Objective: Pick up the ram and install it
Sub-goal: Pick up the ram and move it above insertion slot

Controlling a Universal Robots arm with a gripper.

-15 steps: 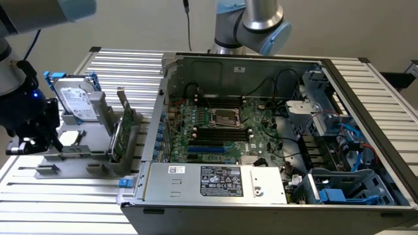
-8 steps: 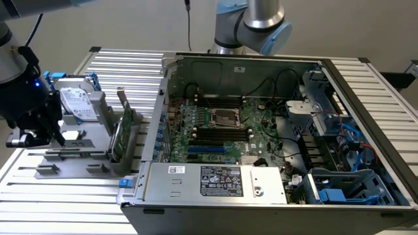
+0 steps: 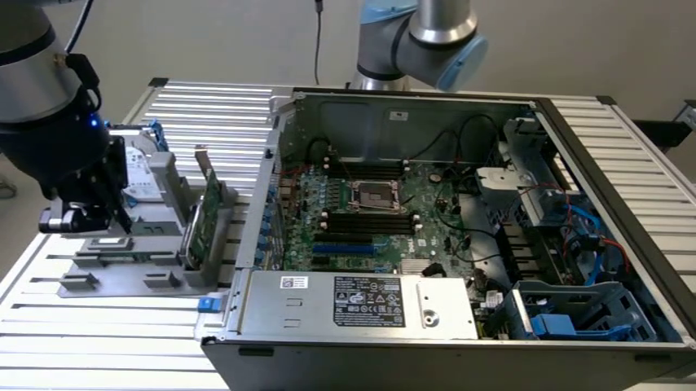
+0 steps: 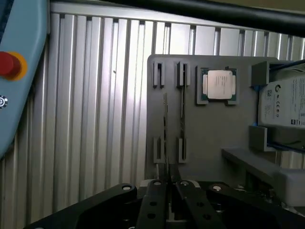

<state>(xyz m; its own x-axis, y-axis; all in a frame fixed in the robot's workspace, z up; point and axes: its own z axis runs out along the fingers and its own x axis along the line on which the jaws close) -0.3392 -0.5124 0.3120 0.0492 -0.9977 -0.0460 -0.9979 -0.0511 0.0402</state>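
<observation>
nearly closed, the hand (image 4: 167, 180) pinches the ram (image 4: 165, 126) by its flat faces, so it hangs edge-on above the grey holder (image 4: 214, 136).

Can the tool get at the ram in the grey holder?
Likely yes: the ram is already pinched edge-on in the tool, and the tool hangs above the holder; the processor chip sits aside.

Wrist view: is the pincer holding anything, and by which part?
The pincer looks shut on the ram, seen edge-on. It pinches the flat faces at the strip's near end.
</observation>
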